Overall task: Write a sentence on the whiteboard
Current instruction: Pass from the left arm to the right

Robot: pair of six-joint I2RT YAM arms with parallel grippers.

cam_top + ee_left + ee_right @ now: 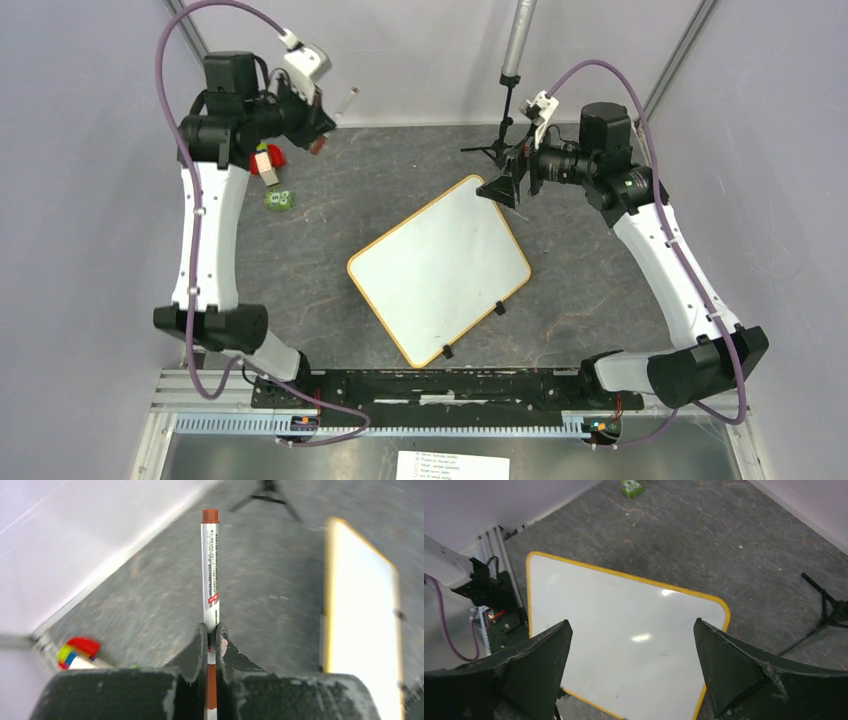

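The whiteboard [438,265] lies flat and turned at an angle in the middle of the table, white with a yellow rim. It also shows in the left wrist view [360,610] and the right wrist view [624,630]. Its surface is blank; no sentence shows on it. My left gripper [322,125] is raised at the far left, away from the board, and is shut [210,626] on a white marker with brown-red ends [210,565]. My right gripper [505,190] is open and empty [631,621], above the board's far corner.
Red and yellow toy blocks [266,160] and a small green toy [280,199] lie at the far left. A black tripod [505,130] with a grey pole stands behind the board. Two black clips [499,308] sit on the board's near-right edge. A printed paper sheet [452,465] lies below the arm bases.
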